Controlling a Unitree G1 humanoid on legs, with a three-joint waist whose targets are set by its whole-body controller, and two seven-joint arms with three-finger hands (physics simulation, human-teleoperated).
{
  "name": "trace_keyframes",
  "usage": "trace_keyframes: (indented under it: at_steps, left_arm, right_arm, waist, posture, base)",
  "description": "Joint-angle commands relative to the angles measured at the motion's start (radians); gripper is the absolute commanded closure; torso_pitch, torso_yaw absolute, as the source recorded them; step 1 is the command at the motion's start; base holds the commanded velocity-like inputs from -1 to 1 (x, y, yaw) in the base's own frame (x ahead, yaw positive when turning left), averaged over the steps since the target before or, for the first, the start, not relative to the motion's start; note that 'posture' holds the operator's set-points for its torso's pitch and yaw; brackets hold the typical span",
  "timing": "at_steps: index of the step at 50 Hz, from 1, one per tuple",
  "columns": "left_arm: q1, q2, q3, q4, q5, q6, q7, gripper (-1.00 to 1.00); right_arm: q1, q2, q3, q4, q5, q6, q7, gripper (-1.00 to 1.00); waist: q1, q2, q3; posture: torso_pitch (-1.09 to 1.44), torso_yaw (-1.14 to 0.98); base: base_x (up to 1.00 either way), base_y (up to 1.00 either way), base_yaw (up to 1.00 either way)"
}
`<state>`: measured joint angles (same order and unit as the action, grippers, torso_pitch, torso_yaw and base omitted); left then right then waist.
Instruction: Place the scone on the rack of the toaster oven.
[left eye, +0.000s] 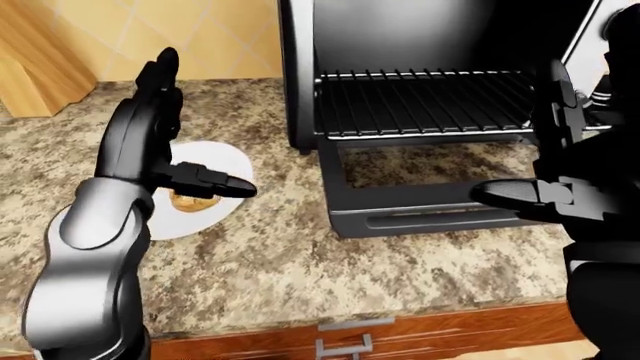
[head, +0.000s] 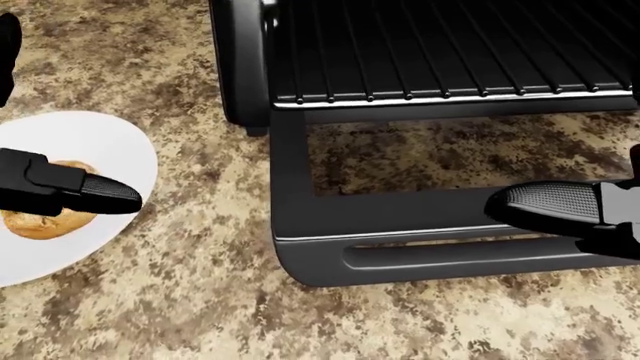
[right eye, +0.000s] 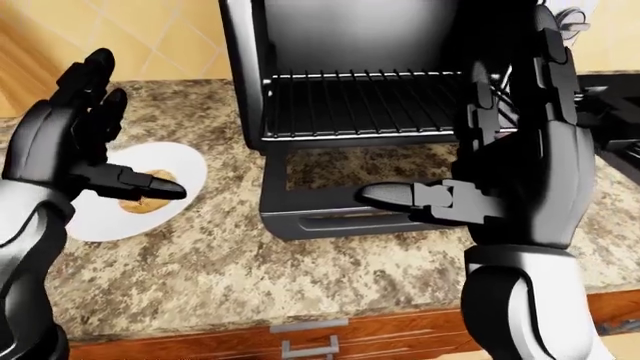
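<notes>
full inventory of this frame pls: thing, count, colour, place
scone: 1, golden brown, on the plate, partly behind the left thumb
plate: 1, white, on the counter, left of the oven
toaster oven: 1, black, door folded down open
rack: 1, dark wire, inside the oven, bare
counter: 1, speckled brown granite
drawer handle: 1, metal, below the counter edge
left hand: 1, black, open above the plate
right hand: 1, black, open before the oven

Scone (head: 40, 217) half behind left hand (head: 70, 191)

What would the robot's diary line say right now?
scone: on plate | oven door: open | rack: bare | left hand: open | right hand: open
</notes>
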<state>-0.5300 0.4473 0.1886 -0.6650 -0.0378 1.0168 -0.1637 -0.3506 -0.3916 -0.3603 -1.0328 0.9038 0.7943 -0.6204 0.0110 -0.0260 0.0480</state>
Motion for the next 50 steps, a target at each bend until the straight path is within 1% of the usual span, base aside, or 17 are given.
trace_keyframes:
  at_steps: [1,3,6,9,11,13,16,21,25,30,38,43,47,50]
  left_arm:
    - [-0.028,0.003,0.024,0.012,0.086,-0.084,-0.09,-1.0]
    - [-0.03,0.008,0.03,0.042,0.126,-0.114,-0.159,-1.0]
    - [-0.044,0.017,0.04,0.046,0.174,-0.094,-0.24,-1.0]
    - [-0.06,0.028,0.045,0.06,0.217,-0.08,-0.303,-1.0]
    - [-0.059,0.04,0.038,0.077,0.241,-0.076,-0.36,-1.0]
    - [-0.062,0.04,0.042,0.093,0.265,-0.08,-0.397,-1.0]
    - [-0.085,0.044,0.064,0.125,0.275,-0.079,-0.429,-1.0]
    - [-0.084,0.053,0.077,0.196,0.281,-0.151,-0.452,-1.0]
    - [-0.067,0.048,0.074,0.209,0.303,-0.178,-0.46,-0.79]
    - [-0.072,0.046,0.077,0.229,0.314,-0.196,-0.47,-0.67]
    - [-0.066,0.042,0.092,0.264,0.314,-0.236,-0.456,-0.64]
    - [-0.049,0.034,0.085,0.28,0.317,-0.26,-0.44,-0.65]
    - [-0.042,0.028,0.082,0.29,0.322,-0.275,-0.436,-0.63]
    - [-0.045,0.025,0.082,0.312,0.325,-0.292,-0.427,-0.58]
  right_arm:
    - [-0.021,-0.003,-0.009,-0.014,-0.02,-0.014,0.012,-1.0]
    - [-0.017,0.008,-0.005,-0.007,-0.04,-0.018,0.027,-1.0]
    - [-0.006,0.027,0.004,-0.009,-0.066,-0.02,0.045,-1.0]
    - [-0.008,0.039,0.006,-0.008,-0.08,-0.015,0.056,-1.0]
    - [-0.006,0.043,0.001,-0.01,-0.082,-0.013,0.06,-1.0]
    - [-0.004,0.045,-0.002,-0.011,-0.081,-0.012,0.061,-1.0]
    - [-0.003,0.047,-0.001,-0.012,-0.083,-0.012,0.062,-1.0]
    - [-0.003,0.054,0.004,-0.008,-0.095,-0.015,0.07,-1.0]
    - [0.004,0.059,0.005,-0.007,-0.102,-0.021,0.078,-1.0]
    - [0.016,0.063,-0.003,-0.009,-0.105,-0.027,0.089,-1.0]
    - [0.021,0.067,-0.004,-0.002,-0.114,-0.036,0.1,-1.0]
    - [0.016,0.058,-0.013,-0.007,-0.099,-0.029,0.09,-1.0]
    - [0.017,0.053,-0.019,-0.007,-0.092,-0.03,0.088,-1.0]
    - [0.02,0.051,-0.02,-0.008,-0.089,-0.033,0.086,-1.0]
  waist:
    - [0.001,0.001,-0.018]
    - [0.002,0.002,-0.019]
    - [0.001,0.004,-0.021]
    - [0.0,0.004,-0.021]
    - [0.001,0.004,-0.021]
    - [0.002,0.005,-0.021]
    - [0.003,0.005,-0.022]
    - [0.001,0.005,-0.022]
    - [0.001,0.006,-0.025]
    - [0.002,0.004,-0.026]
    - [0.001,0.005,-0.028]
    - [0.001,0.006,-0.03]
    - [0.001,0.005,-0.031]
    - [0.001,0.004,-0.031]
  posture:
    - [0.0,0.0]
    - [0.0,0.0]
    - [0.0,0.0]
    - [0.0,0.0]
    - [0.0,0.0]
    - [0.0,0.0]
    - [0.0,0.0]
    - [0.0,0.0]
    - [0.0,0.0]
    - [0.0,0.0]
    - [0.0,0.0]
    - [0.0,0.0]
    - [0.0,0.0]
    - [0.0,0.0]
  base:
    - [0.0,0.0,0.0]
    - [0.0,0.0,0.0]
    - [0.0,0.0,0.0]
    - [0.0,0.0,0.0]
    - [0.0,0.0,0.0]
    - [0.0,0.0,0.0]
    - [0.0,0.0,0.0]
    - [0.0,0.0,0.0]
    - [0.0,0.0,0.0]
    - [0.0,0.0,0.0]
    - [0.0,0.0,0.0]
    - [0.0,0.0,0.0]
    - [0.0,0.0,0.0]
    - [0.0,0.0,0.0]
